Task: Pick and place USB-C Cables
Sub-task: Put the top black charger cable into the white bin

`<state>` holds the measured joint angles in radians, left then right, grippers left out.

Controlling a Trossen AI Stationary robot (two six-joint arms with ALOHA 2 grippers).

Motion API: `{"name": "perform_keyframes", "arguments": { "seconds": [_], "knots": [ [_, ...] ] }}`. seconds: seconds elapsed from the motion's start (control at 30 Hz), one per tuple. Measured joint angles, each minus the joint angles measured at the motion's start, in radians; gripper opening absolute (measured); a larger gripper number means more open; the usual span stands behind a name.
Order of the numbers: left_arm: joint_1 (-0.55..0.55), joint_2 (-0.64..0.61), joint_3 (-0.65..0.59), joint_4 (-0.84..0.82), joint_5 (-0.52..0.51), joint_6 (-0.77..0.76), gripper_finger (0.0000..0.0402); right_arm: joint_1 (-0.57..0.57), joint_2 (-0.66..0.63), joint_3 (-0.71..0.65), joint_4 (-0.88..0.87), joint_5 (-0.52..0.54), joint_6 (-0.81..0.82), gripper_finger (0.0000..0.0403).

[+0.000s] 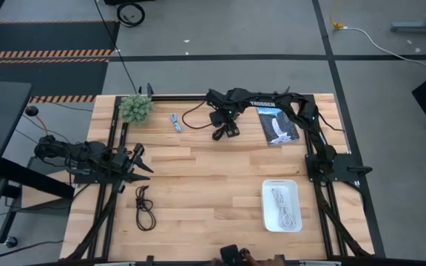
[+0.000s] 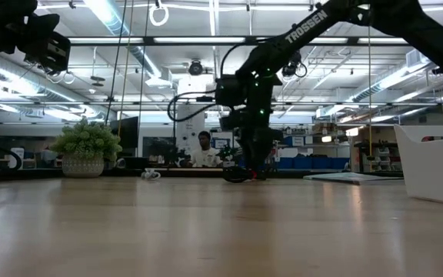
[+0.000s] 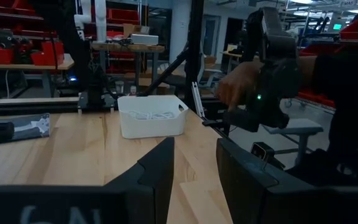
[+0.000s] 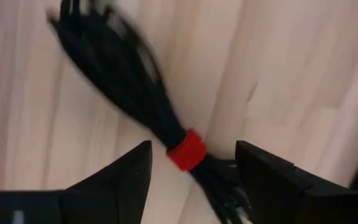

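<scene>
A black USB-C cable [image 4: 129, 81], bundled with a red band [image 4: 187, 149], lies on the wood near the table's far edge. My right gripper [image 1: 224, 133] points down over it, open, one finger on either side of the band [image 4: 192, 163]. A second black cable [image 1: 145, 208] lies loose near the table's left near side. The small light blue cable [image 1: 175, 122] lies by the far edge. A white cable [image 1: 281, 207] is coiled inside the white tray [image 1: 266, 203]. My left gripper [image 1: 145, 164] waits open at the table's left.
A flat black-and-blue packet [image 1: 278, 125] lies just to the right of the right gripper. The fuzzy green plant ball [image 1: 135, 108] stands at the far left corner. Bare wood spans the table's middle. A person's hand [image 3: 238, 84] shows beyond the tray in the left wrist view.
</scene>
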<state>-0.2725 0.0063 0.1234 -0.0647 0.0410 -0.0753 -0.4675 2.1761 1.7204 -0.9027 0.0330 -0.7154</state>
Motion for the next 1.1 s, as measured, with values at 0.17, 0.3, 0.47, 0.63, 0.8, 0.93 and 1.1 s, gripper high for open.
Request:
{"name": "perform_keyframes", "arguments": {
  "seconds": [0.17, 0.3, 0.47, 0.63, 0.8, 0.93, 1.1],
  "knots": [
    [0.000, 0.000, 0.000, 0.001, 0.000, 0.000, 0.0128, -0.011, 0.000, -0.051, 0.039, 0.000, -0.077, 0.0232],
    [0.000, 0.000, 0.000, 0.001, 0.000, 0.000, 0.0128, -0.013, 0.000, -0.077, 0.075, -0.001, -0.111, 0.0215],
    [0.000, 0.000, 0.000, 0.000, 0.000, 0.000, 0.0128, -0.011, 0.000, -0.080, 0.074, -0.003, -0.126, 0.0171],
    [0.000, 0.000, 0.000, 0.000, 0.000, 0.000, 0.0128, 0.008, 0.000, -0.072, 0.066, 0.003, -0.111, 0.0112],
    [0.000, 0.000, 0.000, 0.001, 0.000, 0.000, 0.0128, 0.072, 0.000, -0.053, -0.006, 0.100, 0.003, 0.0065],
    [0.000, 0.000, 0.000, 0.000, 0.000, 0.000, 0.0128, 0.140, -0.001, 0.003, -0.123, 0.191, 0.141, 0.0065],
    [0.000, 0.000, 0.000, 0.001, 0.000, 0.000, 0.0128, 0.228, -0.002, 0.110, -0.335, 0.174, 0.380, 0.0083]
  ]
}}
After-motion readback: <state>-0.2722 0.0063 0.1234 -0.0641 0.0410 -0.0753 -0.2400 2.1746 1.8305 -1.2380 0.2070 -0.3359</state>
